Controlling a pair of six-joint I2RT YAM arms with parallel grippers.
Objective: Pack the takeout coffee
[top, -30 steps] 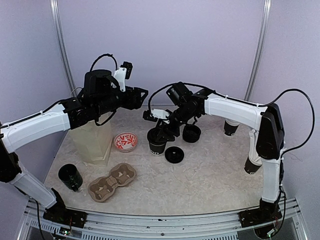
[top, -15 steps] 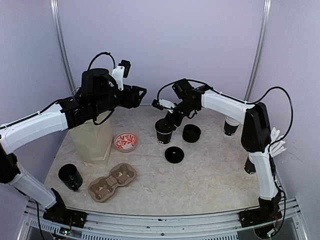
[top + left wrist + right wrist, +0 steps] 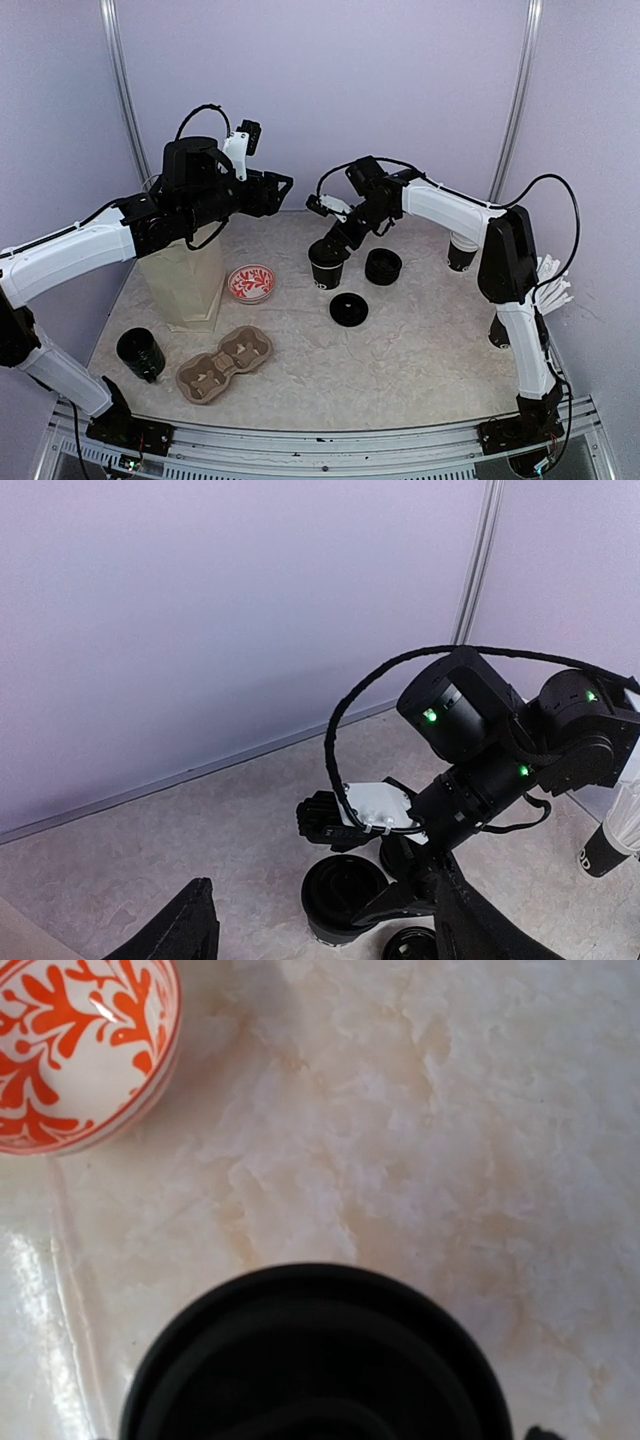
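Observation:
The takeout coffee (image 3: 327, 266) is a small black cup with white print, standing upright at mid-table with a black lid on it. It also shows in the left wrist view (image 3: 338, 908), and its lid (image 3: 320, 1360) fills the bottom of the right wrist view. My right gripper (image 3: 334, 243) hangs at a slant over the cup. Its jaws are open and spread past the lid, with one finger lying along the cup's right rim. My left gripper (image 3: 283, 189) is raised over the back left of the table, and in its own view the gripper (image 3: 322, 880) is open and holds nothing.
A loose black lid (image 3: 348, 309) lies in front of the cup, and a low black piece (image 3: 383, 266) sits to its right. There is also a red-patterned dish (image 3: 251, 283), a tall paper bag (image 3: 186, 285), a cardboard cup carrier (image 3: 224, 364), a black cup (image 3: 140, 354) and more black cups (image 3: 461, 255) at the right.
The right gripper carried the tilted cup back, stood it upright on the table and widened its jaws. The left arm has barely moved.

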